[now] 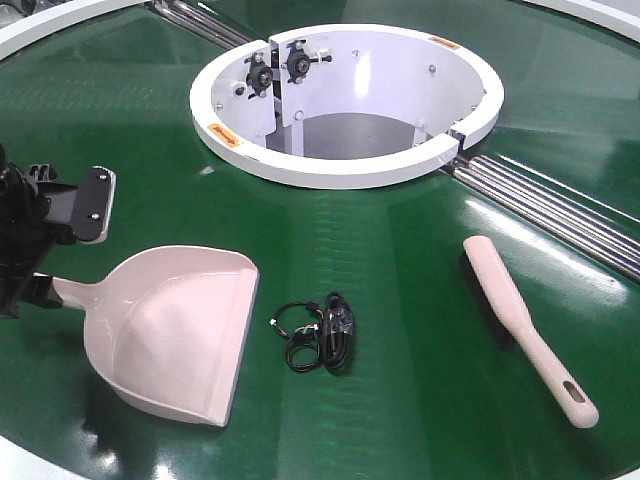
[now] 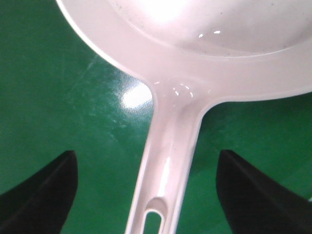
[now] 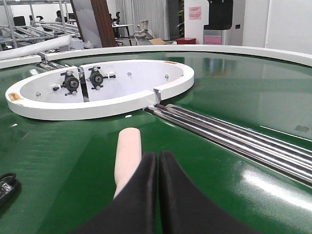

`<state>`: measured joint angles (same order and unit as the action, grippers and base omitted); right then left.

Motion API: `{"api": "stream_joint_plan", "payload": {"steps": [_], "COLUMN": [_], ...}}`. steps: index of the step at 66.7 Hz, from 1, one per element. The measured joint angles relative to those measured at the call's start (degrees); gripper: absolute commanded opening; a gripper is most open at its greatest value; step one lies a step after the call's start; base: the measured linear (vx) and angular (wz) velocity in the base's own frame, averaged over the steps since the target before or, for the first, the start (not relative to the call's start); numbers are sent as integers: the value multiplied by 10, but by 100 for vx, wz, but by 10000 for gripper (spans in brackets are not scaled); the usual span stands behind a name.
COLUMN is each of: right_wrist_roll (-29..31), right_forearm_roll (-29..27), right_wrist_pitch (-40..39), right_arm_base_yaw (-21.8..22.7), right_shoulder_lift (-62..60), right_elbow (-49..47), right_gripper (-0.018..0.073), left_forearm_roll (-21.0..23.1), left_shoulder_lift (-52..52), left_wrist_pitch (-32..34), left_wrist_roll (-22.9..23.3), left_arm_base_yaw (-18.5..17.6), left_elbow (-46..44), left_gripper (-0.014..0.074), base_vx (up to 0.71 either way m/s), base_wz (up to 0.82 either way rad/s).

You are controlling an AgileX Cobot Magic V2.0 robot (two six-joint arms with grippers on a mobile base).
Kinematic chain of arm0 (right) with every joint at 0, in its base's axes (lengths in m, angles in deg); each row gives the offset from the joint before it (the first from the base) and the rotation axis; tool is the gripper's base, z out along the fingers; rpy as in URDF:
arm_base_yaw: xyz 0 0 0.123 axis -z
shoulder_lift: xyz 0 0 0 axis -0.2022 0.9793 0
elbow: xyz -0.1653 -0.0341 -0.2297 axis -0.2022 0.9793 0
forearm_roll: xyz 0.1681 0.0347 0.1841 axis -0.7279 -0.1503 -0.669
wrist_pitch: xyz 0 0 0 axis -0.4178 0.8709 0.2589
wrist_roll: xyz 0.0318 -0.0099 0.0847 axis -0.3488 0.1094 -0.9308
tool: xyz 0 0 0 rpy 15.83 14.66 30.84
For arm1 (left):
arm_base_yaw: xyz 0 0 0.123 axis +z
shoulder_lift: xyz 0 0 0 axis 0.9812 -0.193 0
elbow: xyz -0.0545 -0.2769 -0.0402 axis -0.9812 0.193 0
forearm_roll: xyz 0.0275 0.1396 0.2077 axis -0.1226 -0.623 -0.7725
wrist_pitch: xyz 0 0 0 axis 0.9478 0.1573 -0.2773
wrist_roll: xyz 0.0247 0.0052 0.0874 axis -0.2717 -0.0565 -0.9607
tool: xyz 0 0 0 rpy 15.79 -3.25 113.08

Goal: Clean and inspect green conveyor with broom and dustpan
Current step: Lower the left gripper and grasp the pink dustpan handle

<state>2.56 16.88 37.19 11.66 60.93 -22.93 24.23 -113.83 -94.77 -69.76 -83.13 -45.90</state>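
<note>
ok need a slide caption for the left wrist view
Open left end effector straddling the dustpan handle without touching it, above the green conveyor.

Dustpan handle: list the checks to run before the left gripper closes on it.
1. Left gripper open: ok.
2. Handle of the dustpan between its fingers: ok.
3. Fingers low enough to clamp the handle: cannot tell.
4. Mouth of the dustpan faces the black cable bundle: ok.
5. Right gripper holding the broom: not ok, shut, broom lies free on the green conveyor.
</note>
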Motion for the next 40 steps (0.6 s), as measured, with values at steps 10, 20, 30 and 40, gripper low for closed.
{"api": "stream_joint_plan", "payload": {"steps": [10,20,30,40], "right_wrist_roll": [0,0,0,0], "right_forearm_roll": [0,0,0,0], "right_wrist_pitch": [0,0,0,0], "right_arm_base_yaw": [0,0,0,0], "right_shoulder_lift": [0,0,0,0], "right_elbow": [0,0,0,0], "right_gripper": [-10,-10,-10,-10], "left_forearm_roll": [0,0,0,-2], "left_shoulder_lift": [-16,-34,-49,-63], "left_wrist_pitch": [5,7,9,9], "left_wrist_roll": [-18,-28,-33,-34], "left_arm_base_yaw": [0,0,0,0], "left_elbow": [0,0,0,0], "left_gripper": [555,555,536,421], "base_vx": [0,0,0,0], "base_wz": [0,0,0,0]}}
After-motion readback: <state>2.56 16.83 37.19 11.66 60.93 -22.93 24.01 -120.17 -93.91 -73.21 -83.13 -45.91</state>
